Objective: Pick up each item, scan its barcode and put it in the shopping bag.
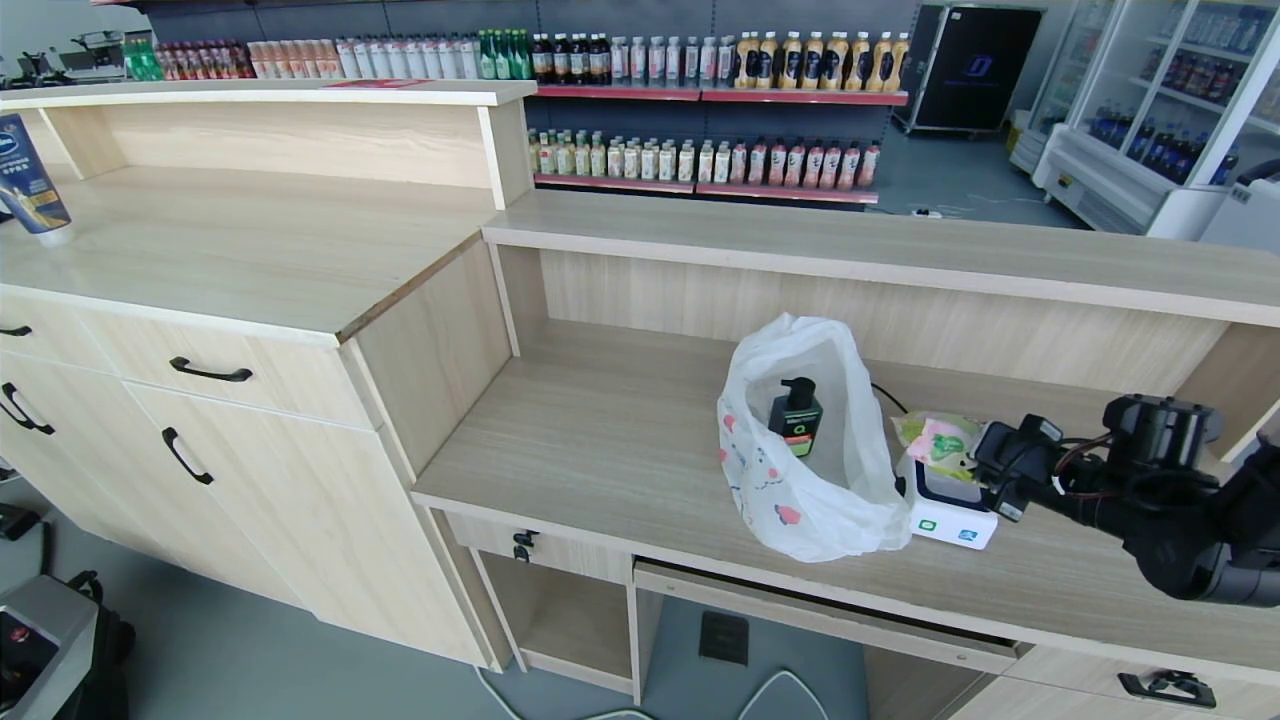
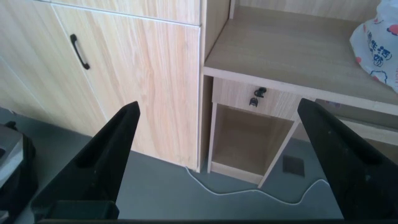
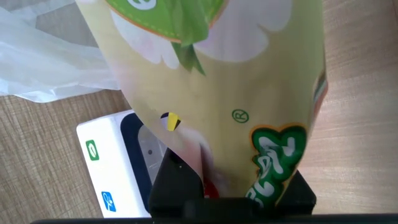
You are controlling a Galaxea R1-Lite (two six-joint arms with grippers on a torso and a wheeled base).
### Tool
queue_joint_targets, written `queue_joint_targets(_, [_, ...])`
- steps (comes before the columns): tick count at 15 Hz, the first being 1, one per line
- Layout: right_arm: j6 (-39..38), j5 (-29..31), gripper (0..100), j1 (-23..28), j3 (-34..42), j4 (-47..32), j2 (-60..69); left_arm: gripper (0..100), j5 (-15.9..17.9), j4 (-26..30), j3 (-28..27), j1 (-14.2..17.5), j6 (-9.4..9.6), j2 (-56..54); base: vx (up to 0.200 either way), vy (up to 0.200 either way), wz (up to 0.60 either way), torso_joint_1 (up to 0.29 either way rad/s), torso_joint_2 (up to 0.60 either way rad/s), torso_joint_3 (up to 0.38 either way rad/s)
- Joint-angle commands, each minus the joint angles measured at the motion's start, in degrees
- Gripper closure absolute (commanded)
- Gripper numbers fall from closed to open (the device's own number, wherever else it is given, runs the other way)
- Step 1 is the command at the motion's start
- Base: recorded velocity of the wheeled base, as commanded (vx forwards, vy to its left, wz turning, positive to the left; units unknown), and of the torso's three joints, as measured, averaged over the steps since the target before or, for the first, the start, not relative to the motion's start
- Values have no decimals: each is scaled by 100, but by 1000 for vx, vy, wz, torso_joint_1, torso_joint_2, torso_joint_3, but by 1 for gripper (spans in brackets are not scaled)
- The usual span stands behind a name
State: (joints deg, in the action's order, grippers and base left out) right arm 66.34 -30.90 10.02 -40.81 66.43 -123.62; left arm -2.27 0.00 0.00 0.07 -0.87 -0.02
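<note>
Right jaws are pinching the pouch (image 1: 938, 440) over the scanner (image 1: 955, 525); it's looking light and slippery, so I'm guessing a sealed edge grips best. Left jaws are gaping wide.

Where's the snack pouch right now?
Head view, right side of the lower counter: the snack pouch is held in the right gripper over the white scanner, next to the shopping bag.

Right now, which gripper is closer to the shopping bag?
Right. The right gripper holds a snack packet just beside the shopping bag; the left gripper hangs low before the counter, farther off.
</note>
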Motion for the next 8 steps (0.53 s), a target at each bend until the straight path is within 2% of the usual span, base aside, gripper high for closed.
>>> queue_joint_targets(1, [2,5,100,0,-14,2,14,0,-2,0,0,1,-1,2,0,0,0,0,0,0])
queue_joint_targets(4, [-69,23,100,-9,-146,-86,278,0,-2,0,0,1,-1,2,0,0,0,0,0,0])
queue_joint_targets(6, [-702,120,100,0,-155,-868,1262,0,-2,0,0,1,-1,2,0,0,0,0,0,0])
queue_joint_targets(8, [-1088,137,100,237,-287,-1817,2220,0,-2,0,0,1,-1,2,0,0,0,0,0,0])
